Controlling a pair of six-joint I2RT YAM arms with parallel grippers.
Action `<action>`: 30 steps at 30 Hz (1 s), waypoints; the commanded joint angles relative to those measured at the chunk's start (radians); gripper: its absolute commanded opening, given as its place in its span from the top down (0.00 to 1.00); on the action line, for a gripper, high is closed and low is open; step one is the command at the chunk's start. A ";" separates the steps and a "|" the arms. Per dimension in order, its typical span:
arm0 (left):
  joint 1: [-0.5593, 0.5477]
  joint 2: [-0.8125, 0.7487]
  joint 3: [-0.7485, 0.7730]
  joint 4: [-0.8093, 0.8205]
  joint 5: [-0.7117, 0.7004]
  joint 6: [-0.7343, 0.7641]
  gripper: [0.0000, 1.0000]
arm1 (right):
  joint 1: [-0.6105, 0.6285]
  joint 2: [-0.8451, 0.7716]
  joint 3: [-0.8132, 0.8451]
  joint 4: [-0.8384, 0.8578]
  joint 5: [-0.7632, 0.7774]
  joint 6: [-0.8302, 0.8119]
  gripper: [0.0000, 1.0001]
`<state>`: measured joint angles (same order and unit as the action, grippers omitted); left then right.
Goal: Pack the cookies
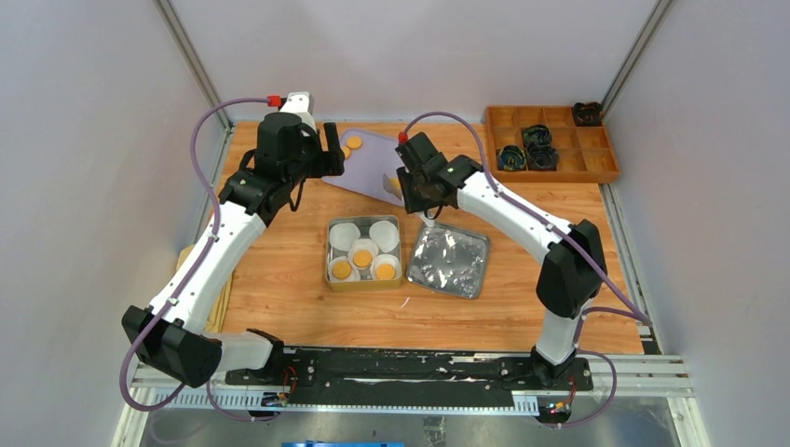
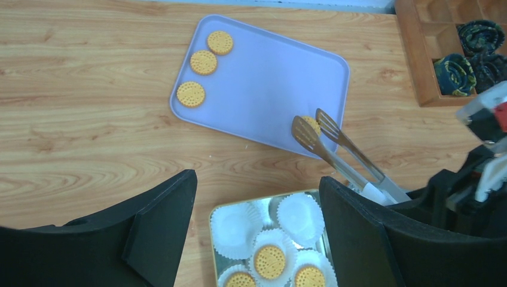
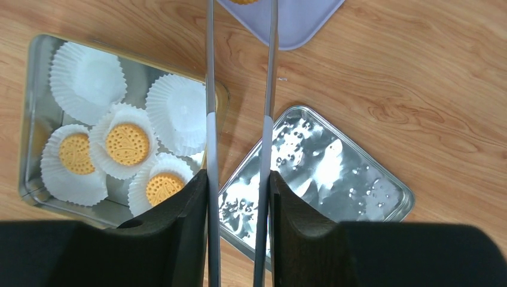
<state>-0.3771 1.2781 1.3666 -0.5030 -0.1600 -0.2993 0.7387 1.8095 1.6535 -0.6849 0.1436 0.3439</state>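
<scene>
**At the tray's near right corner: tongs (image 2: 344, 156) astride one cookie (image 2: 310, 123)**

Over the tabletop (image 1: 279, 298), from above, you see the lavender tray (image 1: 373, 172) at the back. The tin (image 1: 363, 287) sits in front of it, with the lid (image 1: 450, 261) just right of the tin. Your right pincer (image 1: 424, 191) hangs over the tray's near right corner. Your left pincer (image 1: 328, 149) sits at the tray's left edge.

On the left wrist view, your left pincer is released, jaws wide, holding nothing. Three cookies (image 2: 203, 61) lie in a short row at the tray's far left corner, well apart from the tongs. A fourth lies flat between the two tong tips, at the corner nearest the tin. The tongs' long axis runs diagonally from your right arm out to that corner. The cookies are flat, round and golden, with a dotted face.

On the right wrist view, your right pincer is clenched on the tongs' two arms, which run straight ahead, almost parallel, with a gap between them. The cookie's edge just shows between them at the top of the view. The tin lies to the left of the tongs. Three paper cups (image 3: 127, 144) there hold cookies and two empty cups (image 3: 89, 81) wait behind them.

The right arm is plainly the nearer one. The next move likely turns on squeezing around the cookie dead ahead, then swinging back and left to an empty cup.
</scene>
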 commanded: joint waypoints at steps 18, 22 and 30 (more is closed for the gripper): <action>0.001 -0.029 0.006 -0.008 -0.057 -0.026 0.19 | 0.219 -0.361 -0.250 -0.108 -0.013 -0.020 1.00; 0.001 -0.033 0.005 -0.012 -0.055 -0.026 0.19 | 0.223 -0.337 -0.265 -0.098 -0.010 -0.018 1.00; 0.001 -0.035 0.006 -0.015 -0.061 -0.017 0.19 | 0.223 -0.284 -0.259 -0.085 -0.029 -0.024 1.00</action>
<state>-0.3771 1.2655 1.3666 -0.5110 -0.2134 -0.3183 0.9497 1.5059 1.3918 -0.7776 0.1287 0.3199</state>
